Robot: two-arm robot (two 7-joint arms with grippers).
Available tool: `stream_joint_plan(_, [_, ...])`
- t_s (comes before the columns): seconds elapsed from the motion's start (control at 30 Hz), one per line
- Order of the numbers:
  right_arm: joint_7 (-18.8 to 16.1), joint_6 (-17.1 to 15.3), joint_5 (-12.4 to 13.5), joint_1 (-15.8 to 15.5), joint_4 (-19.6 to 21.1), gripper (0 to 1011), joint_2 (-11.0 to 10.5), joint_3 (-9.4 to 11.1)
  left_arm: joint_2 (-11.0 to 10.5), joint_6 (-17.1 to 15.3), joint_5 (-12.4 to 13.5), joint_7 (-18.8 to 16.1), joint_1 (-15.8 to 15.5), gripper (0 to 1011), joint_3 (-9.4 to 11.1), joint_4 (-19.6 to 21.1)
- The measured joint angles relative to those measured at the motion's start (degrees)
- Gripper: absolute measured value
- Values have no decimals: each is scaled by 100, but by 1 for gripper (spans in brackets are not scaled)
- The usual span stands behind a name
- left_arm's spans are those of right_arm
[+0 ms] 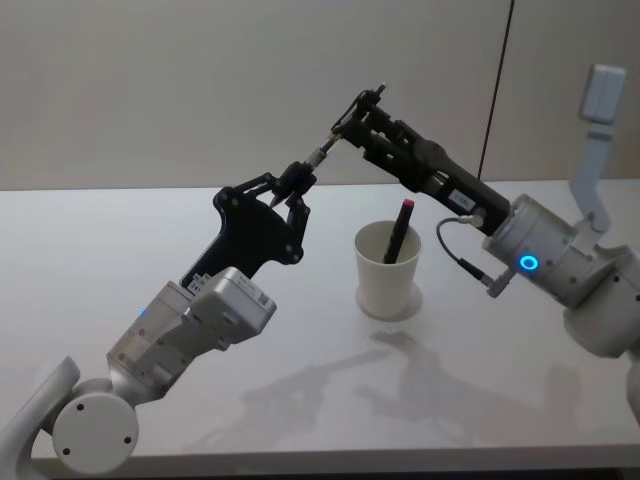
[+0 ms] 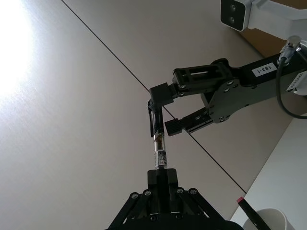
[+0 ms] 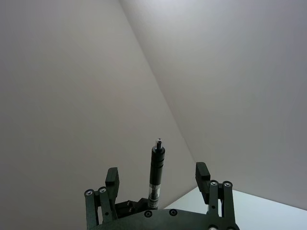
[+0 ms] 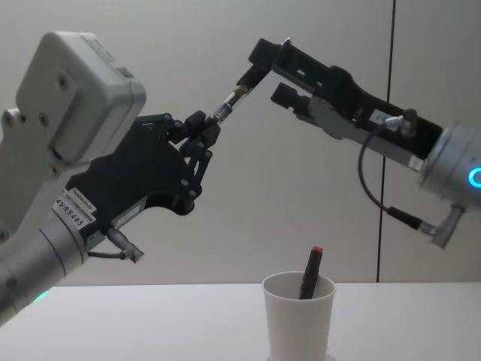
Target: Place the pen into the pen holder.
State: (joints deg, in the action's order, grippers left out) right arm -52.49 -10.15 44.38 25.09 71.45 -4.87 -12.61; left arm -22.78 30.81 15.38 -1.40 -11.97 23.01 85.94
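Observation:
A slim dark pen [image 1: 318, 152] with a silver band is held in the air above the table, and my left gripper [image 1: 293, 185] is shut on its lower end. My right gripper [image 1: 352, 120] stands open around the pen's upper end; in the right wrist view the pen [image 3: 157, 160] rises between its two spread fingers [image 3: 112, 178] without touching either. The pen holder [image 1: 388, 275], a white paper cup, stands on the table below and to the right of the pen. Another dark pen with a red tip [image 1: 400, 228] leans inside it.
The white table [image 1: 120, 230] spreads around the cup. A grey wall with a dark vertical seam [image 4: 393, 90] stands behind. A white camera mount [image 1: 598, 130] rises at the far right.

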Motion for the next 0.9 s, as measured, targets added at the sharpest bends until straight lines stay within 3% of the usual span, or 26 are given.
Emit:
stream_joint_plan(0.63, [227, 120, -8, 139, -95, 1002, 127, -198, 0, 0, 0, 0, 0, 127, 0, 0])
stream_joint_plan(0.87, [279, 177, -5, 177, -120, 884, 153, -258, 0, 0, 0, 0, 0, 127, 0, 0])
stream_joint_plan(0.9, [285, 182, -6, 179, -121, 829, 155, -264, 0, 0, 0, 0, 0, 127, 0, 0])
